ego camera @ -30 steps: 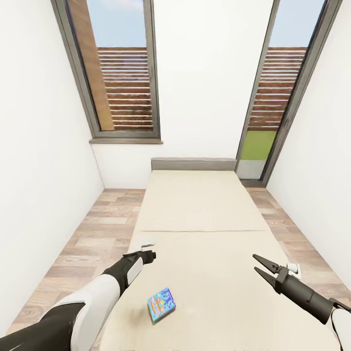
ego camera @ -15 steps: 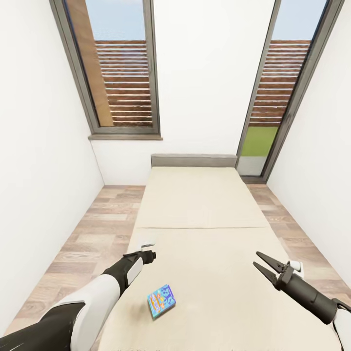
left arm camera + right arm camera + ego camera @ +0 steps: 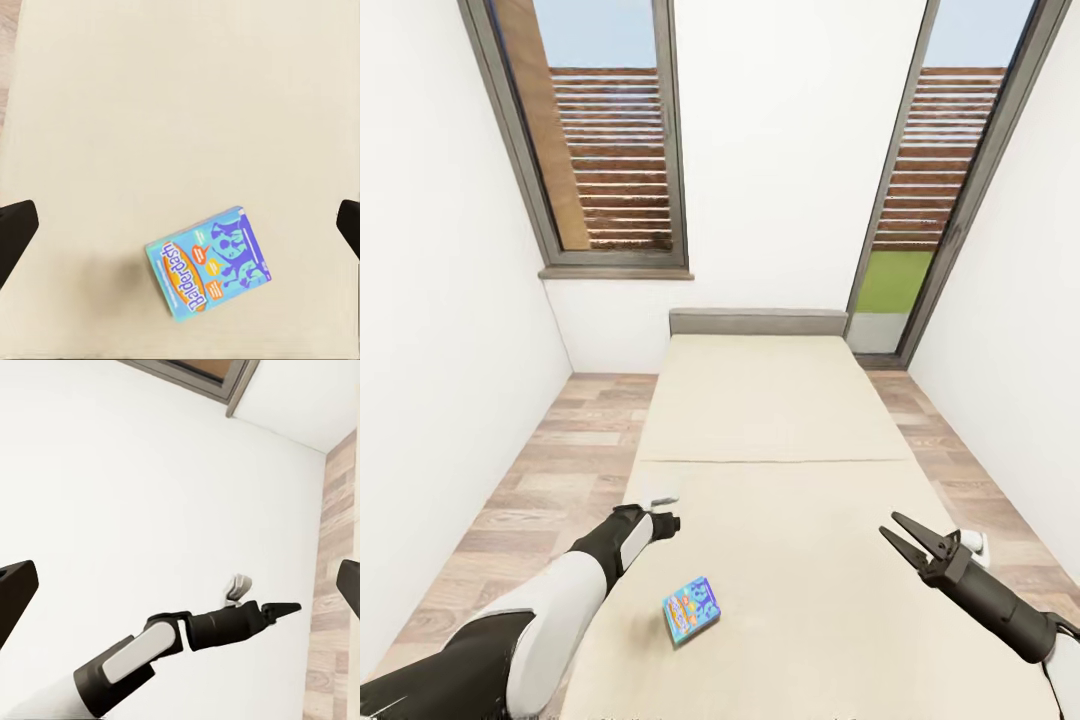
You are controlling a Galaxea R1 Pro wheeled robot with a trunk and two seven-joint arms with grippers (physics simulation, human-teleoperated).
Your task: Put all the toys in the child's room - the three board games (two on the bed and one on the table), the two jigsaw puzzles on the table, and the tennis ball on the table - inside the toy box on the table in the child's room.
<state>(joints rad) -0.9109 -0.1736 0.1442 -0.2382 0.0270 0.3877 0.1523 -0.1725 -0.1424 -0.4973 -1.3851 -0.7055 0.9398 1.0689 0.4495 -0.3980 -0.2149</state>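
A light blue board game [image 3: 692, 611] with blue lettering lies flat on the near part of the beige bed [image 3: 780, 400]; in the left wrist view the board game [image 3: 208, 262] sits below and between the fingers. My left gripper [image 3: 663, 523] hovers open over the bed, a little beyond and left of the box. My right gripper [image 3: 894, 530] is open over the bed's right side, holding nothing. The right wrist view looks across at my left arm [image 3: 150, 649]. The table, toy box, jigsaw puzzles and tennis ball are out of view.
The bed runs away from me to a grey headboard [image 3: 757, 321] at the far white wall. Wood-plank floor [image 3: 550, 470] runs along both sides. A window [image 3: 610, 150] is at the far left and a tall glass door [image 3: 920, 200] at the far right.
The whole picture has shifted upward a little, so the camera moved. Both arms keep nearly the same pose and the board game lies where it was.
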